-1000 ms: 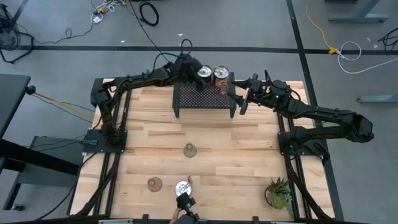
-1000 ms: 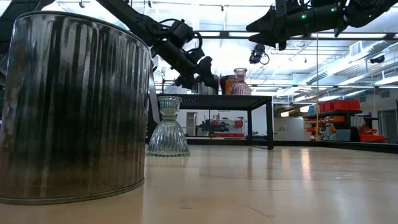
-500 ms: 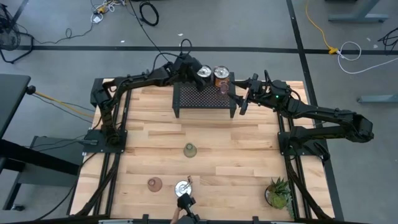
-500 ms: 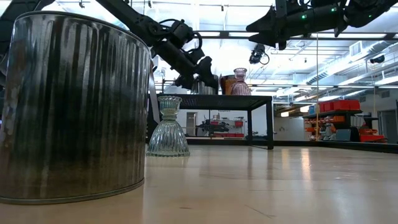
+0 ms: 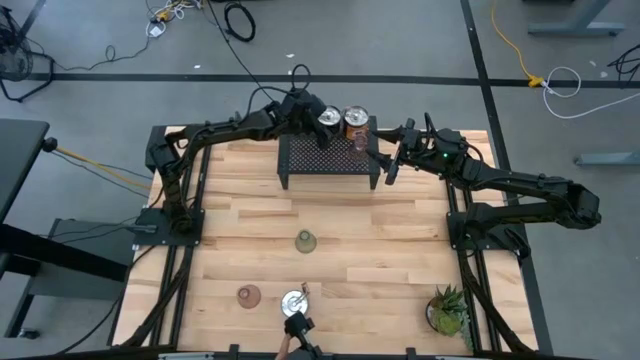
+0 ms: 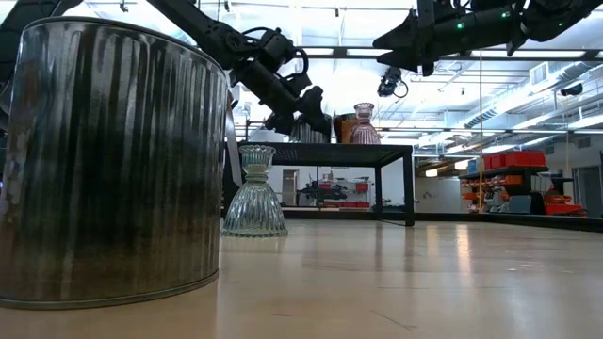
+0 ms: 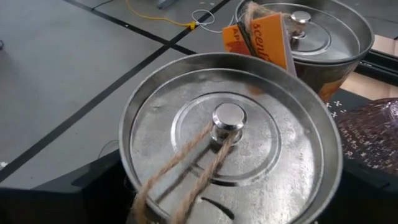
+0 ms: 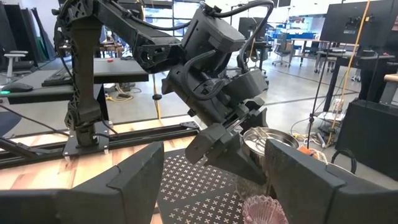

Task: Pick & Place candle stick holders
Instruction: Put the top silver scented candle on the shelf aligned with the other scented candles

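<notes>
Now the left tool sits at the far edge of the bench, around the silver tin that stands on the rack. Over the last second its jaws have spread to about their widest, while the tin has not shifted, so I judge it has just been let go and is placed. Beside it on the rack stand the copper tin and a pink cup. The left wrist view looks at a slant onto the silver tin's lid, with twine trailing from its knob. The right tool hangs just off the rack's right end, unchanged, jaws partly open and empty, framing the pink cup in its wrist view. Three holders wait lower down: the olive cup mid-bench, and another pink cup and a silver tin near the front edge. The plant stands at the front right corner.
</notes>
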Motion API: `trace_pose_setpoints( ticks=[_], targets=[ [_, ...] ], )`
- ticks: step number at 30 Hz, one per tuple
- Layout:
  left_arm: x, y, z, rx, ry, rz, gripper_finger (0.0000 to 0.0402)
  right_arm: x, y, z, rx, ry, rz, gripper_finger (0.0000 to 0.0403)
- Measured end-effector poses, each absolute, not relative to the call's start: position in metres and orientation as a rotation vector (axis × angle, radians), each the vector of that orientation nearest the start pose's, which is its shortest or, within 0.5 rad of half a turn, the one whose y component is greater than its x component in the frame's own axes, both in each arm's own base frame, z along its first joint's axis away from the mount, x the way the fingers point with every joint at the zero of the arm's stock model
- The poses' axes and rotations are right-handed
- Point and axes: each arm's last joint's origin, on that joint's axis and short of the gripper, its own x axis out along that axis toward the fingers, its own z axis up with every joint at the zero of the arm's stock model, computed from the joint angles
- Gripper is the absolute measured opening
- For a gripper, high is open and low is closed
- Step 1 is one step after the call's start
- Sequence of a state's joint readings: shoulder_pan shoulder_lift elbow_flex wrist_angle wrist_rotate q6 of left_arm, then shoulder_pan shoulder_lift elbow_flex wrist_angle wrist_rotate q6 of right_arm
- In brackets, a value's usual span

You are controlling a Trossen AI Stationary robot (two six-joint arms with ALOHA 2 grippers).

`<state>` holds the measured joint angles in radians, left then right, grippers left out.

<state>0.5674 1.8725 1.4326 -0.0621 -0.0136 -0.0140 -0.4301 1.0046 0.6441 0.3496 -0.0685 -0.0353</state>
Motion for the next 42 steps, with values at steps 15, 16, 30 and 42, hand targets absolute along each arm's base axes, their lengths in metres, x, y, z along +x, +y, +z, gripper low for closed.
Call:
trace_pose_setpoints(
  ticks=[15, 16, 30, 42],
  targets=[
    [0.3645, 0.2303, 0.2605, -0.147, 0.472, 0.568, 0.0391, 0.2057, -0.0922, 0.295, -0.034, 0.017, -0.361, 0.0279],
    [0.3648, 0.2299, 0.2605, -0.147, 0.472, 0.567, 0.0391, 0.2057, -0.0922, 0.2951, -0.036, 0.017, -0.361, 0.0279],
    [0.3687, 0.2252, 0.2622, -0.148, 0.45, 0.52, 0.0396, 0.2057, -0.0922, 0.2951, -0.038, 0.017, -0.361, 0.0279],
    [0.3695, 0.2261, 0.2645, -0.165, 0.417, 0.524, 0.04, 0.2057, -0.0923, 0.295, -0.039, 0.018, -0.362, 0.0279]
  ],
)
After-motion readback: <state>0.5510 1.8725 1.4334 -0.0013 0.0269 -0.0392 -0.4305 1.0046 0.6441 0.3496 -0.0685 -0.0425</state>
